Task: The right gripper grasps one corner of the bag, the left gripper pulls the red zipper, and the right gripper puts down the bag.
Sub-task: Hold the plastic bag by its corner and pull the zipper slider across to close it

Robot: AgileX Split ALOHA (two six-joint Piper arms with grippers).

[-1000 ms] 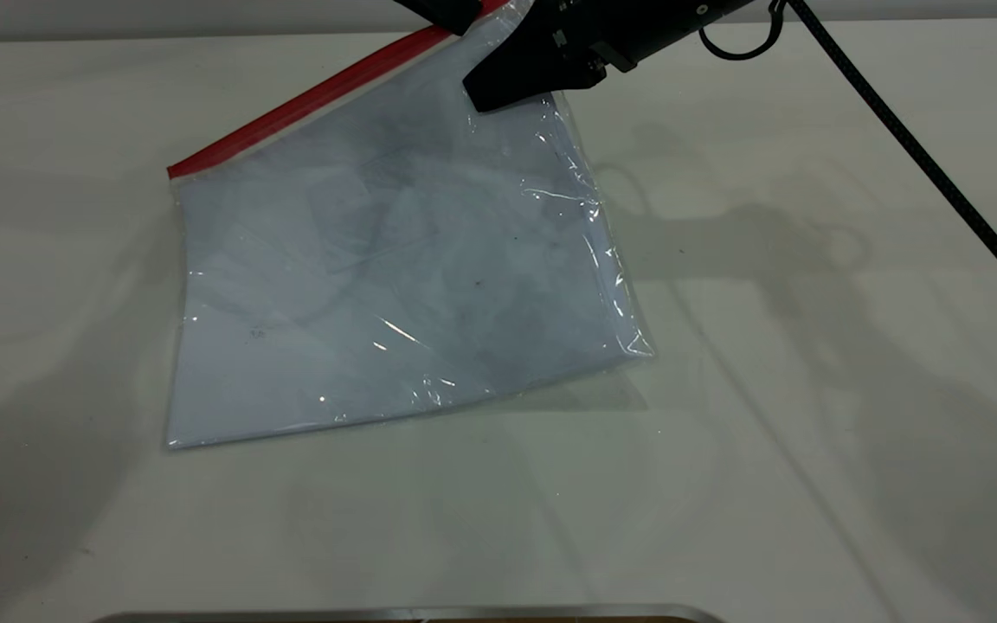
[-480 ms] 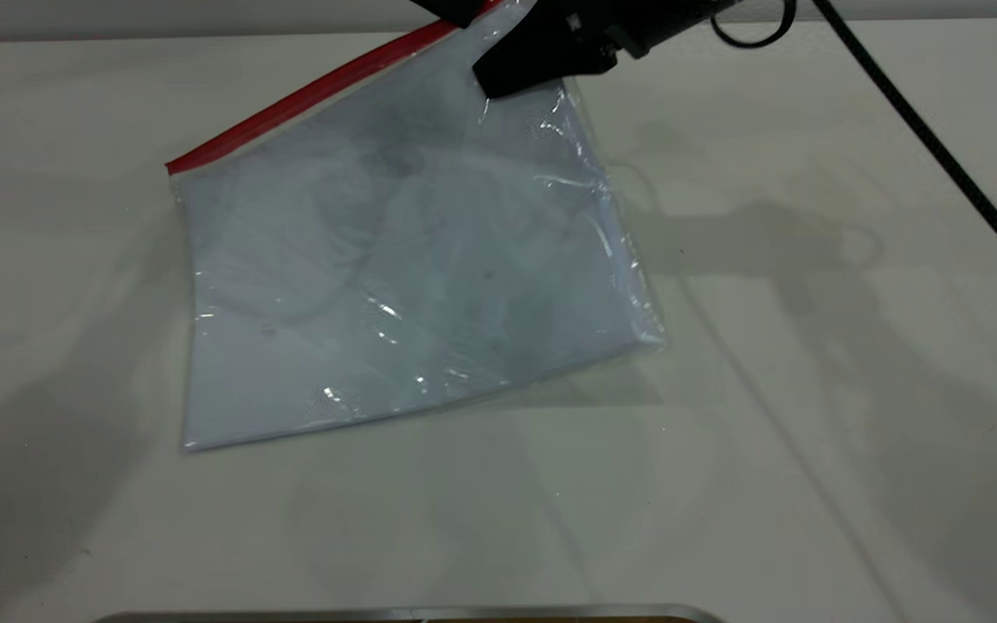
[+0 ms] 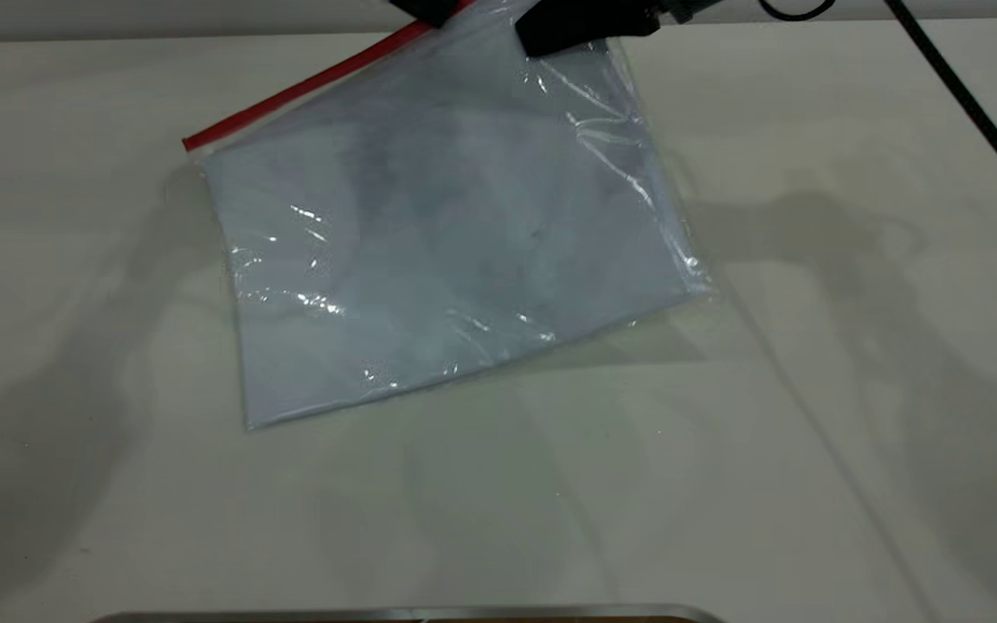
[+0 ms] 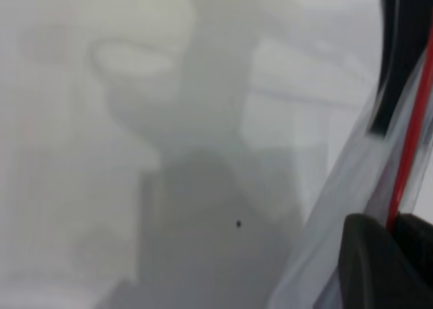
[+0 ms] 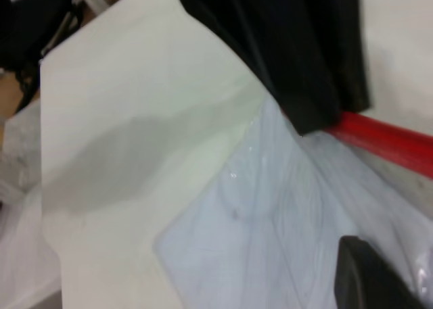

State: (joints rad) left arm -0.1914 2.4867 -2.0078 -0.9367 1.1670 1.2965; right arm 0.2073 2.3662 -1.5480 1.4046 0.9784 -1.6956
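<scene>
Bag [image 3: 455, 234] hangs slanted above the white bench [image 3: 810, 433], occupying the centre to 12 o'clock part of the exterior view. Its lower corners hang clear of the bench and the top edge is lifted toward 12 o'clock. Red zipper [image 3: 308, 85] runs along the top edge from the 10 o'clock corner up toward 12 o'clock, where it passes out of view.

Right pincer [image 3: 572, 30] sits at 12–1 o'clock, closed on the corner of the bag [image 3: 598, 54], where the crinkled side seam meets the red strip. Black cable [image 3: 974, 112] trails off toward 3 o'clock.

Left pincer [image 3: 425, 9]: only a dark tip shows at 12 o'clock, right at the zipper's upper end. In the left wrist view its fingers [image 4: 375, 265] sit either side of the red strip [image 4: 413, 130], clamped on it.

White sheets show through the clear plastic.
</scene>
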